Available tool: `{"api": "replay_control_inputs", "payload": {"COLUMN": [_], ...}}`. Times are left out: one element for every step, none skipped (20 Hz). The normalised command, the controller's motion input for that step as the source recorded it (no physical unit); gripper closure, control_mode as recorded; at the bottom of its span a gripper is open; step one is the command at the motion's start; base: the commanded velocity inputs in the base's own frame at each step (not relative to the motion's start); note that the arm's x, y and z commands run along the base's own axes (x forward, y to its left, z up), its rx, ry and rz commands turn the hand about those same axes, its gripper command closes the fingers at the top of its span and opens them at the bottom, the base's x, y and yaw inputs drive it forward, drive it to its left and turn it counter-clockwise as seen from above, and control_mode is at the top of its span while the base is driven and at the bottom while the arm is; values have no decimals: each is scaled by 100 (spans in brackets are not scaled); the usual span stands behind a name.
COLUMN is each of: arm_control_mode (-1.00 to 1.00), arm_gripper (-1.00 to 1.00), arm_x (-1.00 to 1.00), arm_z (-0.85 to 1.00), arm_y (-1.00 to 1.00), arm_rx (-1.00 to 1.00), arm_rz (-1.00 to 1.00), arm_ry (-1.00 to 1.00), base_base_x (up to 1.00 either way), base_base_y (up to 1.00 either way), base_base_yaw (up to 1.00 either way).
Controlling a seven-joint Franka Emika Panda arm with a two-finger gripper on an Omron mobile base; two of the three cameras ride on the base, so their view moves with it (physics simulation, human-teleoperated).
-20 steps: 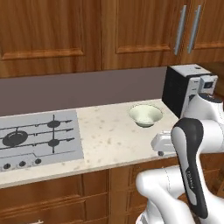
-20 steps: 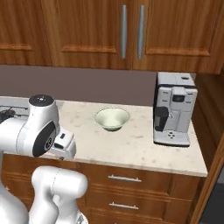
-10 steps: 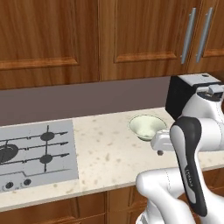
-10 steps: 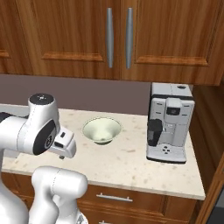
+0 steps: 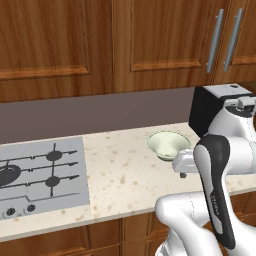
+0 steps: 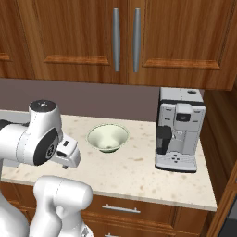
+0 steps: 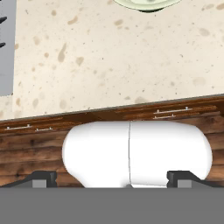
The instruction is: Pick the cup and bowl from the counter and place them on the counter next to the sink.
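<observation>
Bowl (image 7: 146, 3) on counter (image 7: 109, 57) well ahead of the pincer (image 7: 112, 178), its tips wide apart, empty.

Bowl (image 7: 146, 3) cut by hand view top edge; stove (image 5: 40, 175) cut at left edge.

No readable text, brand or nr anywhere. Coffee machine (image 6: 179, 131) has front buttons & a small panel, too small to make out. Stove (image 5: 40, 175) knobs carry no legible marks.
</observation>
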Motion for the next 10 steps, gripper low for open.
{"api": "replay_control_inputs", "payload": {"arm_control_mode": [100,100,100,100,100,100,100,-100,-100,-100], "arm_gripper": [-100,-100,-100,-100,-100,-100,-100,-100,-100,-100], "arm_x": [0,0,0,0,0,0,0,0,0,39], "arm_z": [0,0,0,0,0,0,0,0,0,0], "arm_y": [0,0,0,0,0,0,0,0,0,15], "arm_rx": [0,0,0,0,0,0,0,0,0,0], "arm_rz": [0,0,0,0,0,0,0,0,0,0], "arm_ry": [0,0,0,0,0,0,0,0,0,0], "base_base_x": [0,0,0,0,0,0,0,0,0,0], "base_base_y": [0,0,0,0,0,0,0,0,0,0], "base_base_yaw": [0,0,0,0,0,0,0,0,0,0]}}
